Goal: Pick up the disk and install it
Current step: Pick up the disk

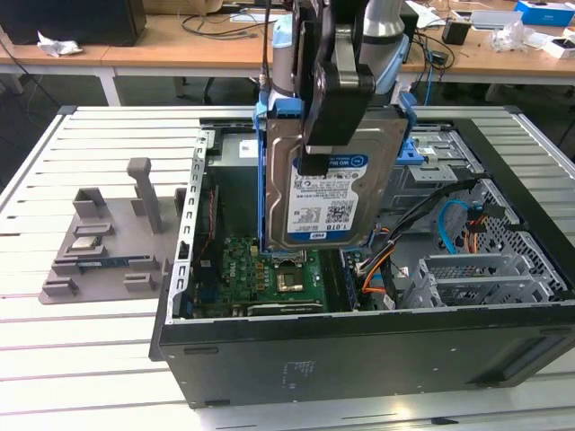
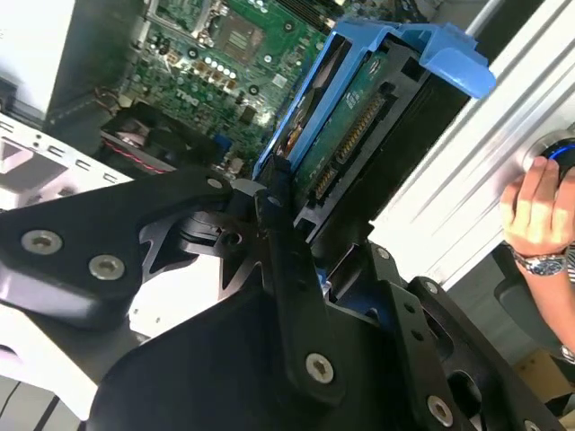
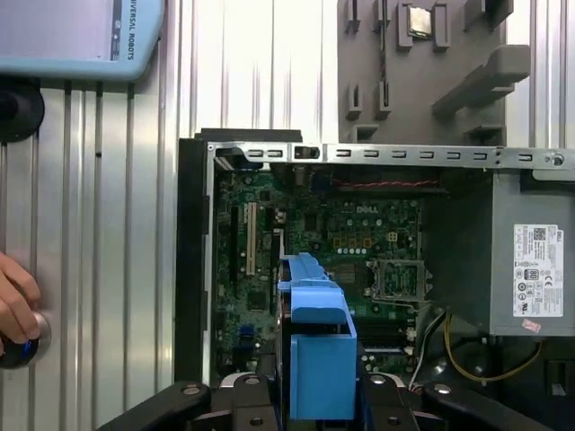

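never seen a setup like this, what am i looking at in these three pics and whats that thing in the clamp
This is a single robot arm with a two-fingered gripper at its end. The exterior view comes from a camera standing off the arm. Both wrist views come from cameras riding on the arm, looking past the gripper.

The gripper is shut on the disk, a silver hard drive in a blue bracket. It is held upright above an open computer case. Inside the case you can see the green motherboard.

The case sits on a slatted metal table. At the exterior view's left lies a grey parts holder with a small silver chip on it.

In both wrist views, a person's hand rests on a round button.
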Motion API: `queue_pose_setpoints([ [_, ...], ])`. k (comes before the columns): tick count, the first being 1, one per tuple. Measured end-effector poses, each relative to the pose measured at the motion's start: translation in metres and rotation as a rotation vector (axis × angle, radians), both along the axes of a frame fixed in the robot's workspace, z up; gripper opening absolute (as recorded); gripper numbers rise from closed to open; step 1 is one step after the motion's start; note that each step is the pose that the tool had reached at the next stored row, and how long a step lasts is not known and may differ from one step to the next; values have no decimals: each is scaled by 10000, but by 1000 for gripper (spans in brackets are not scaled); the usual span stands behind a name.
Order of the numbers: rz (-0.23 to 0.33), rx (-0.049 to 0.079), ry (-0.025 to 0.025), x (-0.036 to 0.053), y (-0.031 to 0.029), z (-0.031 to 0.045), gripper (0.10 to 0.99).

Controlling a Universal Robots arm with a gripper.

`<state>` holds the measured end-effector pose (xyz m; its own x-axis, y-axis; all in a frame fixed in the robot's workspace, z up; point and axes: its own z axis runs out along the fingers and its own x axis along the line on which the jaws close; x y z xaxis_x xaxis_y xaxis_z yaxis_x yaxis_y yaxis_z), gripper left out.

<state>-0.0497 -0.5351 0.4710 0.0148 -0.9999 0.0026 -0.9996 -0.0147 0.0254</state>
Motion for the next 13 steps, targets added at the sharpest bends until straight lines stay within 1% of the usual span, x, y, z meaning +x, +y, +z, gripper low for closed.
queue_pose_setpoints([
  [1,0,1,0,8,-70,-7,365],
  [3,-1,0,0,15,-124,-13,365],
  [4,0,-1,0,20,-166,-16,365],
  [5,-1,1,0,26,-226,-23,365],
  [11,0,0,0,46,-405,-40,365],
  [13,0,1,0,53,-485,-47,365],
])
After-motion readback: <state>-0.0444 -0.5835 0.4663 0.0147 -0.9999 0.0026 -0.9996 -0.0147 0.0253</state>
